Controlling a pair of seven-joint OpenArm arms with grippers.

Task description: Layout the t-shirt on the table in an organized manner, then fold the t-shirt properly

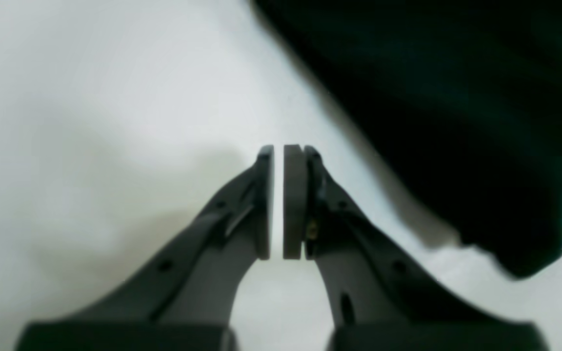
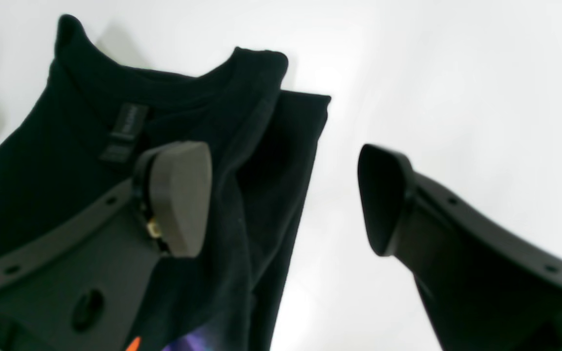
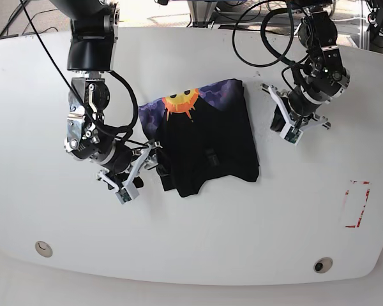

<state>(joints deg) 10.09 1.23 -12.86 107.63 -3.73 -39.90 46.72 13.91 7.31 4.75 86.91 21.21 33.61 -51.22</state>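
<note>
The right tool point(image 2: 286, 200) stands with its jaws spread wide and grips nothing; one pad point(image 2: 178, 195) hangs over the collar area of the t-shirt point(image 2: 66, 161), the other over bare bench point(image 2: 456, 73). In the base view this tool point(image 3: 138, 171) sits at the shirt's edge nearest that arm, just beside the cloth.

The left tool point(image 1: 278, 202) is closed, its two pads nearly meeting with only a thin slit of light between them, and nothing is held. It hovers over white bench surface point(image 1: 90, 122), with the dark cloth point(image 1: 456, 122) near it but apart. In the base view it point(image 3: 287, 124) stands just beside the opposite edge of the shirt.

The t-shirt point(image 3: 210, 150) lies loosely bunched near the middle of the bench point(image 3: 198, 242). A purple panel with an orange sun print shows at its far end (the rest is plain black). A neck label is visible inside the collar in the right wrist view; its text is too blurred to read.

A red dashed rectangle point(image 3: 356, 204) marks the bench well apart from the shirt, and two round holes point(image 3: 43, 248) sit near the front edge. The left wrist view is blurred, so cloth detail there cannot be made out.
</note>
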